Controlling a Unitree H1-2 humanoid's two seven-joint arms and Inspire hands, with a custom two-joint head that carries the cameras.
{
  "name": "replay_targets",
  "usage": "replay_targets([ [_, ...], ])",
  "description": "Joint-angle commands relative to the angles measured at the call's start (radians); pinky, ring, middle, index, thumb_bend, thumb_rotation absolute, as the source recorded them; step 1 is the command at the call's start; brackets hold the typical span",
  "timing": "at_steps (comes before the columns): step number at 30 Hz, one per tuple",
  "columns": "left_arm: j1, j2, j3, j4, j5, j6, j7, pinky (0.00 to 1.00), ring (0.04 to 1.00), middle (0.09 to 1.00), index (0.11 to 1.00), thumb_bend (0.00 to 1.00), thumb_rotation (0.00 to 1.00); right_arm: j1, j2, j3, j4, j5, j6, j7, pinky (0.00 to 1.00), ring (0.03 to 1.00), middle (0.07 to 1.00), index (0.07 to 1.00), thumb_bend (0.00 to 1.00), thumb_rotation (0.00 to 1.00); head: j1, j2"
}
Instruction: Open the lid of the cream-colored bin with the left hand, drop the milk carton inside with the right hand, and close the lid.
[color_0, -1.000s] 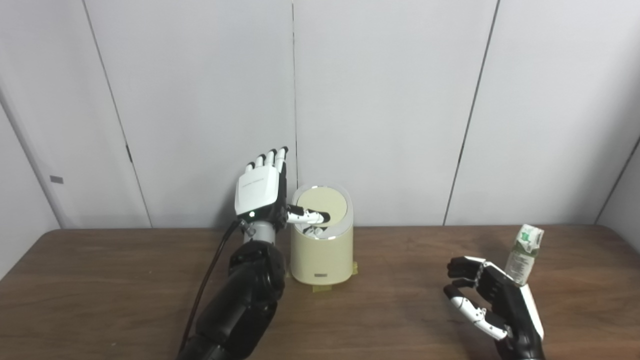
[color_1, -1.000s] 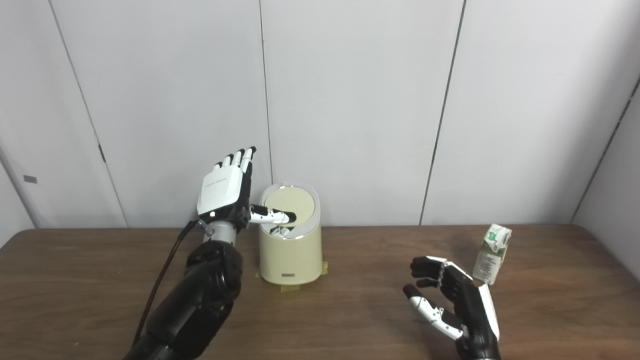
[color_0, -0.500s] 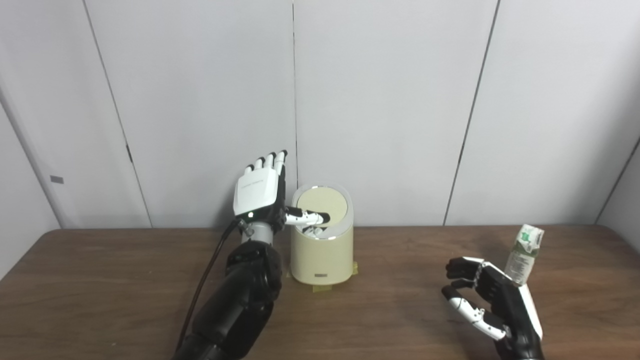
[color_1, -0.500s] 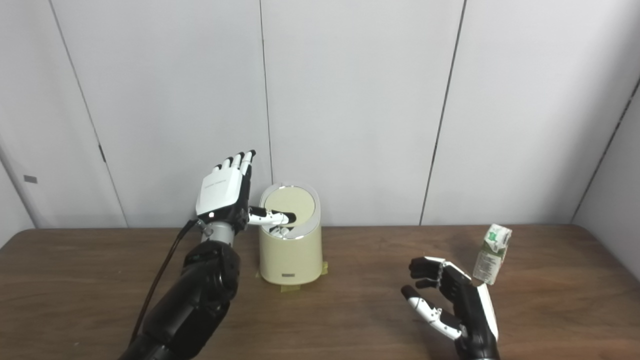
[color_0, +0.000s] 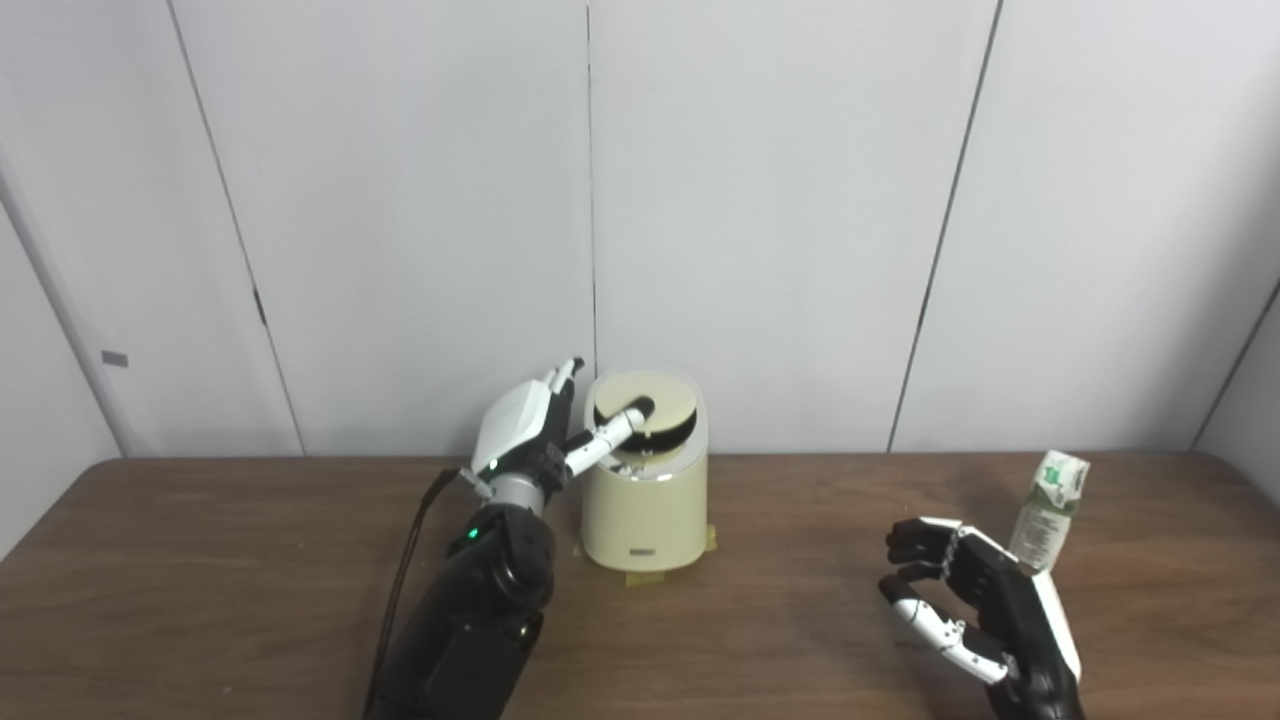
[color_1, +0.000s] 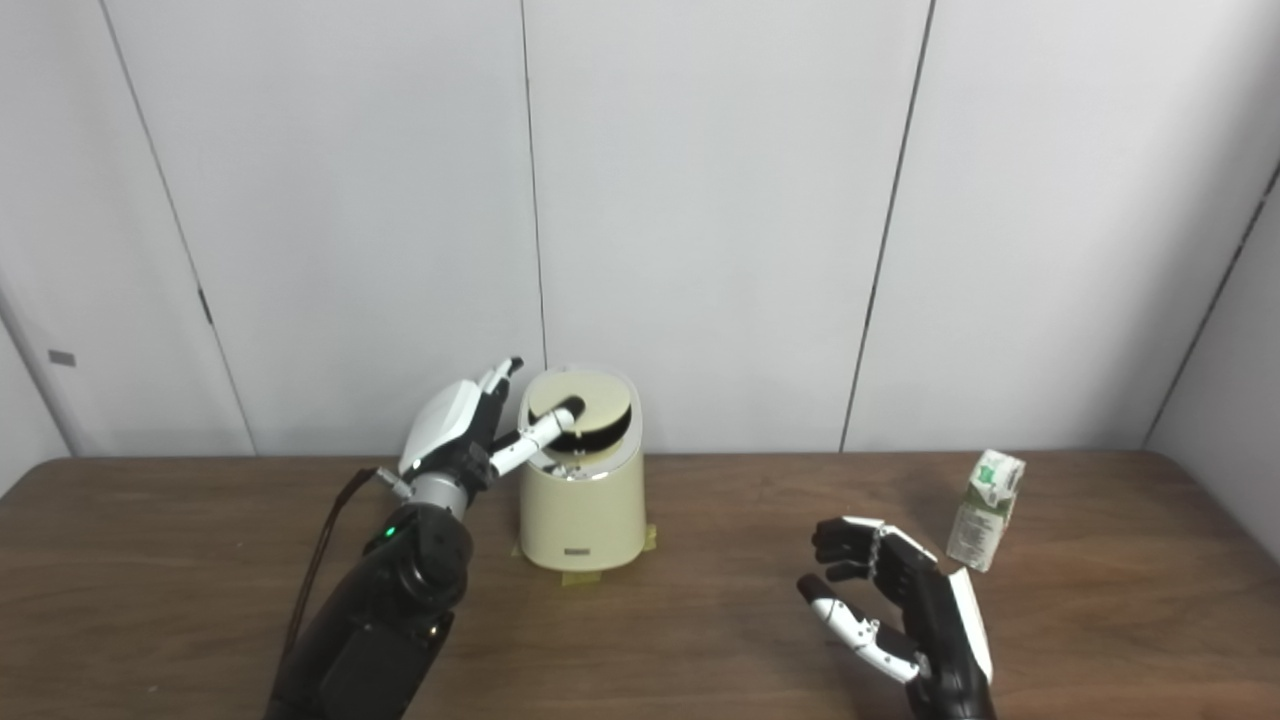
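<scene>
The cream-colored bin stands at the back middle of the wooden table. Its round lid is tipped partly open, with a dark gap showing under it. My left hand is open beside the bin's left side, fingers apart, and its thumb presses on the lid. The milk carton, white with green print, stands upright at the right. My right hand is partly closed and empty just left of and in front of the carton, not touching it.
Yellow tape marks the bin's base on the table. A pale panelled wall rises right behind the table's back edge. A black cable runs along my left arm.
My left hand has tipped forward and down, and its thumb has pushed the lid from closed to partly open. My right hand has shifted slightly left; the carton has not moved.
</scene>
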Motion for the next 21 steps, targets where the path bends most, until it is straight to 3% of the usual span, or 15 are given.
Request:
replay_targets([
  [1, -0.053, 0.0, 0.025, -0.016, -0.051, -0.036, -0.011, 1.0, 1.0, 1.0, 1.0, 0.68, 1.0, 0.088, 0.033, 0.027, 0.048, -0.033, -0.022, -0.009, 0.54, 0.613, 0.623, 0.605, 0.31, 0.25, -0.001, 0.001],
  [3, -0.039, 0.0, 0.056, -0.003, -0.105, -0.114, 0.007, 1.0, 1.0, 1.0, 1.0, 0.66, 1.0, 0.088, 0.035, 0.028, 0.046, -0.017, -0.02, -0.002, 0.54, 0.612, 0.623, 0.604, 0.31, 0.24, -0.004, 0.0],
  [7, -0.003, -0.006, 0.107, -0.022, -0.177, -0.193, 0.037, 1.0, 1.0, 1.0, 1.0, 0.73, 1.0, 0.086, 0.035, 0.028, 0.052, -0.019, -0.018, -0.004, 0.54, 0.618, 0.628, 0.604, 0.31, 0.22, -0.004, -0.01],
  [13, 0.168, 0.008, 0.164, -0.299, -0.276, -0.321, 0.034, 0.9, 0.969, 0.993, 0.995, 0.56, 1.0, 0.077, 0.043, 0.007, 0.08, 0.045, -0.135, -0.005, 0.53, 0.603, 0.614, 0.589, 0.31, 0.26, 0.005, -0.021],
  [16, 0.273, -0.007, 0.209, -0.436, -0.357, -0.374, 0.039, 0.91, 0.961, 0.982, 0.981, 0.51, 1.0, 0.079, 0.053, -0.01, 0.062, 0.074, -0.146, -0.013, 0.53, 0.601, 0.62, 0.594, 0.3, 0.25, 0.004, -0.024],
  [19, 0.376, 0.006, 0.232, -0.55, -0.38, -0.426, 0.038, 0.93, 0.958, 0.972, 0.969, 0.47, 1.0, 0.085, 0.057, -0.021, 0.003, 0.071, -0.146, -0.025, 0.54, 0.603, 0.625, 0.606, 0.27, 0.18, 0.003, -0.024],
  [21, 0.428, 0.015, 0.241, -0.596, -0.385, -0.458, 0.037, 0.95, 0.963, 0.971, 0.966, 0.46, 1.0, 0.089, 0.055, -0.024, -0.036, 0.06, -0.146, -0.034, 0.54, 0.607, 0.626, 0.609, 0.27, 0.2, 0.004, -0.024],
])
